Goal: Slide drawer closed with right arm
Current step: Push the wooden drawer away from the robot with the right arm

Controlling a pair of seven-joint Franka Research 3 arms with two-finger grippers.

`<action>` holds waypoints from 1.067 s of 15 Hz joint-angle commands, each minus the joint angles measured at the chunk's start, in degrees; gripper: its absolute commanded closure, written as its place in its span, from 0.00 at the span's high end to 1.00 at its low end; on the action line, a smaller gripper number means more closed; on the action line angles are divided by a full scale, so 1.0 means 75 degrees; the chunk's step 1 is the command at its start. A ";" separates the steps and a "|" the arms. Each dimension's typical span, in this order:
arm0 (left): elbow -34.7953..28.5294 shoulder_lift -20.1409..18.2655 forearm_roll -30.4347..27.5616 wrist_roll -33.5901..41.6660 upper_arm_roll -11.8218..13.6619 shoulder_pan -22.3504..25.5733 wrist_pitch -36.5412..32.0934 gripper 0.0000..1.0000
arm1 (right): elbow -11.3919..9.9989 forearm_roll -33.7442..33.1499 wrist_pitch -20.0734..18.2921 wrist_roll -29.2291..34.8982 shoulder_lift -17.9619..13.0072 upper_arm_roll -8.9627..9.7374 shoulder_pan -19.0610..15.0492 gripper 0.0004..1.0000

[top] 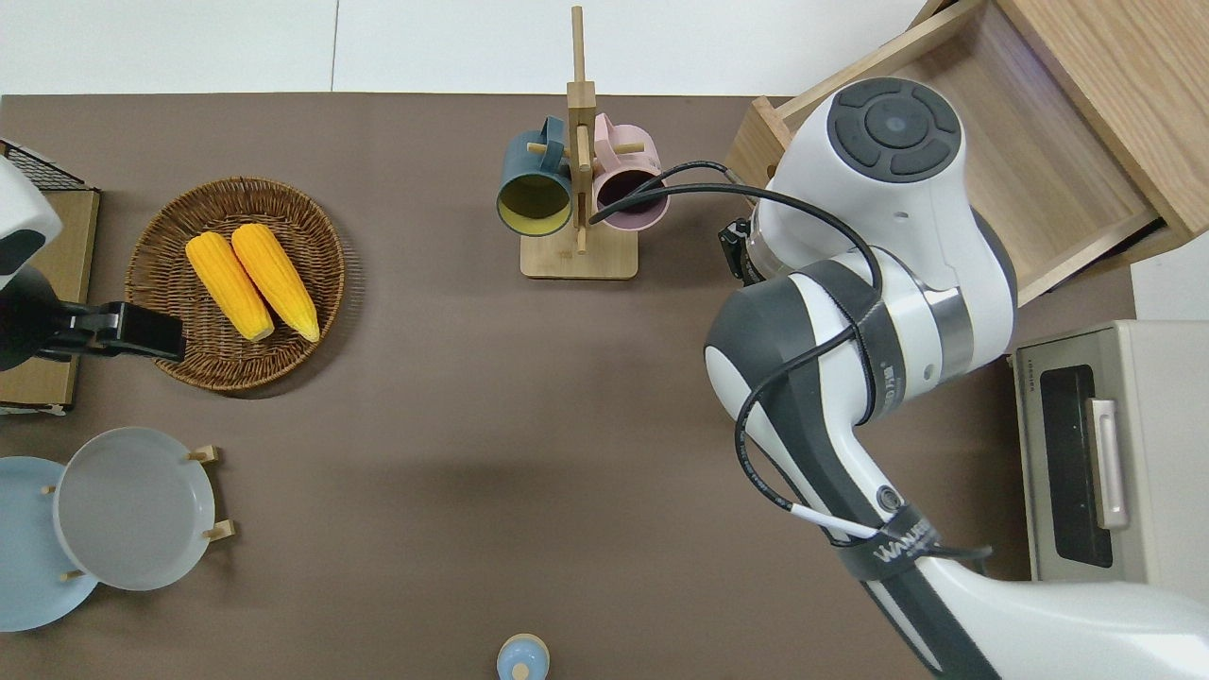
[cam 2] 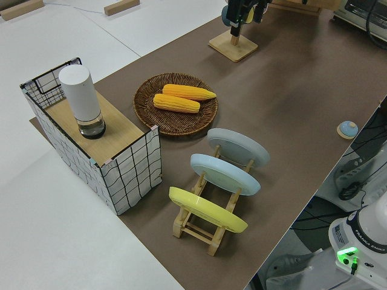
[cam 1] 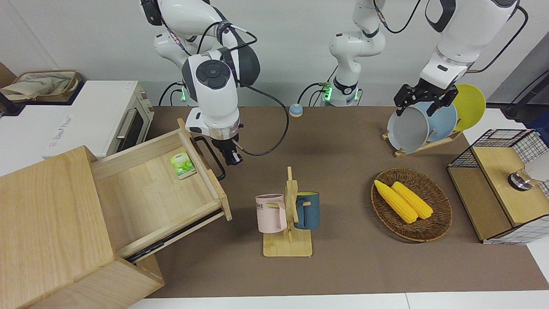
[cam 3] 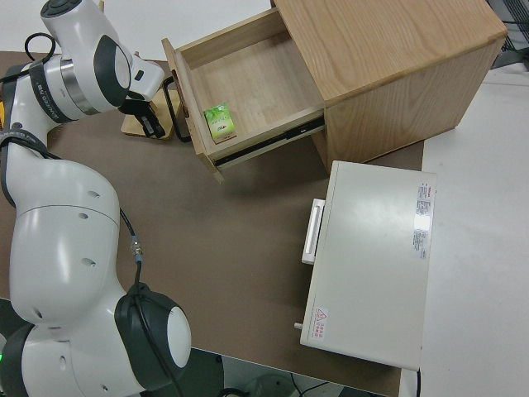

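The drawer is pulled wide out of the cabinet at the right arm's end of the surface, just a small green packet inside. Right end effector hangs just beside the black handle; can't tell if its fingers are apart. Wicker basket holds two corn cobs. Left arm's parked.

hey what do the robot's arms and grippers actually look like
Both arms are glossy white with rounded dark grey joint caps. The right arm has a black cable strapped along it and lettering on a black band. Each ends in a black gripper: right gripper, left gripper.
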 commanded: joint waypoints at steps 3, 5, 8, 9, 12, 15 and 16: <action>0.0199 0.0087 0.0131 0.0074 -0.0049 0.0029 -0.0150 0.99 | -0.0024 -0.0375 0.0268 0.0143 0.0113 0.0090 -0.0306 0.00; 0.0199 0.0087 0.0131 0.0074 -0.0049 0.0029 -0.0150 0.99 | -0.0024 -0.0387 0.0432 0.0143 0.0125 0.0090 -0.0318 0.00; 0.0198 0.0087 0.0131 0.0074 -0.0049 0.0029 -0.0150 0.99 | -0.0024 -0.0411 0.0479 0.0096 0.0195 0.0090 -0.0575 0.00; 0.0187 0.0087 0.0131 0.0074 -0.0049 0.0029 -0.0150 0.99 | -0.0013 -0.0434 0.0514 0.0073 0.0219 0.0090 -0.0669 0.00; 0.0199 0.0087 0.0131 0.0074 -0.0049 0.0029 -0.0150 0.99 | -0.0013 -0.0434 0.0958 0.0003 0.0254 0.0090 -0.0927 0.00; 0.0187 0.0099 0.0131 0.0074 -0.0049 0.0029 -0.0150 0.99 | -0.0013 -0.0434 0.1240 -0.0080 0.0324 0.0101 -0.1173 0.00; 0.0198 0.0087 0.0131 0.0074 -0.0049 0.0029 -0.0150 0.99 | -0.0001 -0.0434 0.1415 -0.0103 0.0348 0.0101 -0.1267 0.00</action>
